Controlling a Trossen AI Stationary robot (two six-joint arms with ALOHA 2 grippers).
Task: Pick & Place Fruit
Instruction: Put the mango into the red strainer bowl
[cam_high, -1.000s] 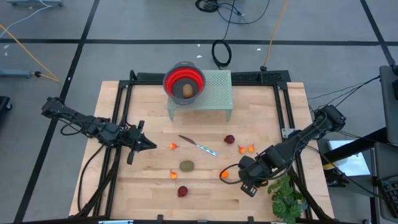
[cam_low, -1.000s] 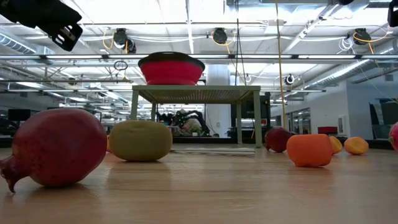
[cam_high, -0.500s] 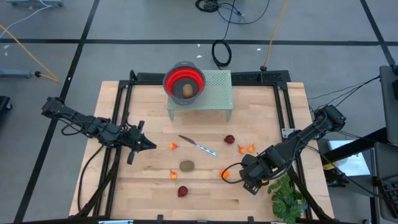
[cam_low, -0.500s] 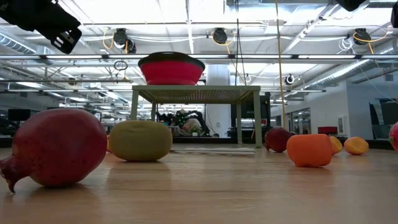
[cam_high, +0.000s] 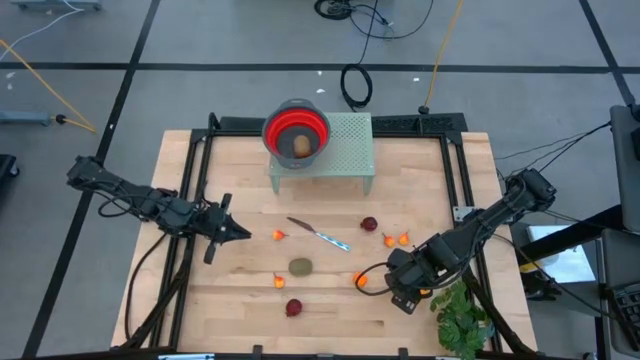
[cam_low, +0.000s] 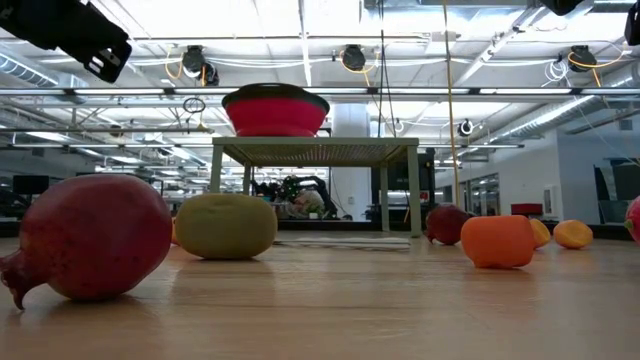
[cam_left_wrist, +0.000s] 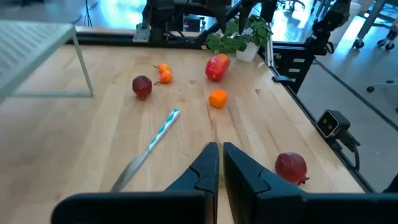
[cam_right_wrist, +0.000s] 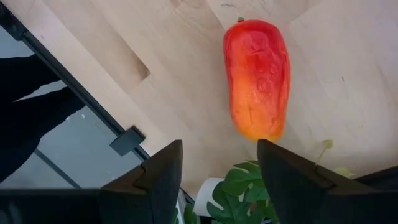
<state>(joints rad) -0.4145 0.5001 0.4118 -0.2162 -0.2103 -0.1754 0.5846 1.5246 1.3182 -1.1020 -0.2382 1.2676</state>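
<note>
Right gripper (cam_high: 398, 292) hovers spread over the long red-orange fruit (cam_right_wrist: 257, 78); one olive-brown fruit (cam_high: 301, 146) sits in the red bowl (cam_high: 296, 128), the other pieces lie on the table (cam_high: 240, 305), and the left gripper (cam_left_wrist: 219, 163) waits pressed together.

Two dark, jointed arms.
Both arms are matte black with bulky joint housings and black cables looping off them. The left claw (cam_high: 238, 232) has slim tapered black fingers (cam_left_wrist: 200, 176) on a flat black bar; the right claw (cam_high: 400, 300) has broad, flat black fingers (cam_right_wrist: 163, 169).
</note>
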